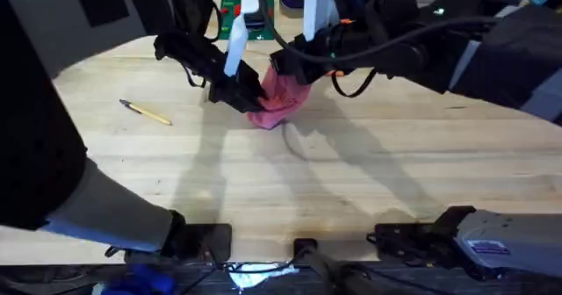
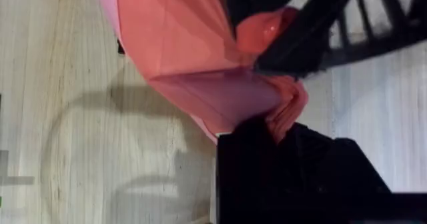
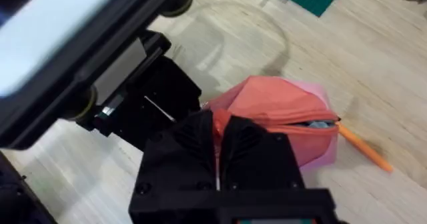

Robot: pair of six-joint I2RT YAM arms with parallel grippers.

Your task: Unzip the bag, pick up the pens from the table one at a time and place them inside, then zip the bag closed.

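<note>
The bag (image 1: 276, 102) hangs pinched between both clamped grippers, left (image 1: 239, 95) and right (image 1: 283, 67).

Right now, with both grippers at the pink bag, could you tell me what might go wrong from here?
1. Both the left gripper and the right gripper bunch the bag; pulling apart could strain the fabric or jam the zipper.
2. The orange pen sticks out of the bag's opening and might slip out or block zipping.
3. The yellowish pen lies apart on the table, not yet packed.
</note>
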